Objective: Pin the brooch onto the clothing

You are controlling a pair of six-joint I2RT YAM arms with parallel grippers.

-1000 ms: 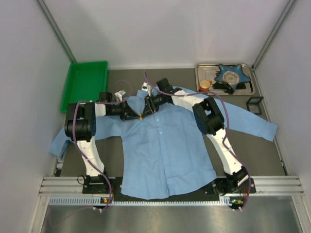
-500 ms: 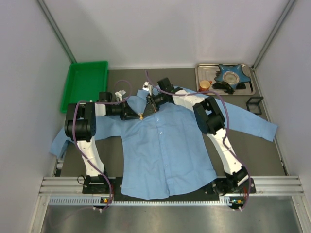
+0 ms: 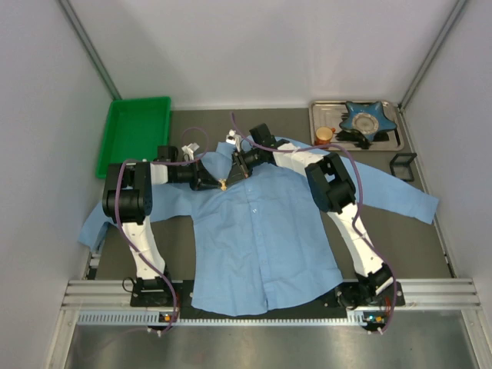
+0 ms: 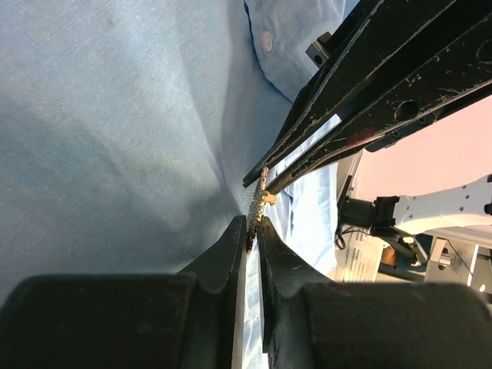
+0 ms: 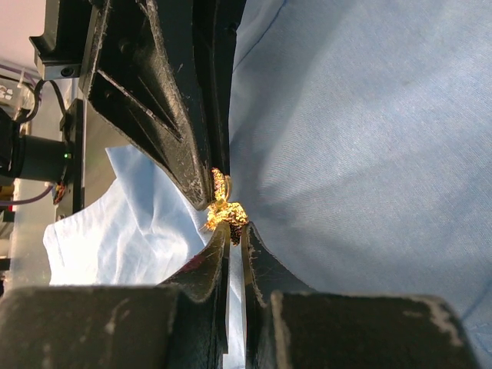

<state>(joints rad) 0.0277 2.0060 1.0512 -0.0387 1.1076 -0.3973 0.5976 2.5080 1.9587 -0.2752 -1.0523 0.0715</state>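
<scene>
Mia: Brooch (image 3: 222, 184) first! From above, it is showing as a tiny gold dot up at the top of the shirt (image 3: 261, 238). The shirt is lying flat on the table (image 3: 173, 231).

Ben: Both arms are reaching in to it. The left tool (image 3: 214, 181) is pointing in from the left and the right tool (image 3: 231, 174) from the back right. Their tips are almost touching.

Mia: Now the left wrist view. The left tool is showing only a thin gap. One end of the brooch is sitting right at its tips. I cannot tell if it is squeezing or just touching.

Ben: The right tool is poking in from the top right there, meeting the brooch's other end. Blue cloth is lying just beside it.

Mia: Now the right wrist view. The right tool is closed tight and is pinching the gold brooch at its very tips.

Ben: I am guessing they are trying to push the pin into the cloth. To do it well, the right tool should be pinching firmly, so the brooch is not slipping or turning.

Mia: And moving slowly, in tiny steps. That cloth is looking thin, so it may be sliding or bunching. The left tool should only be letting go once the pin is sitting in the shirt.
</scene>
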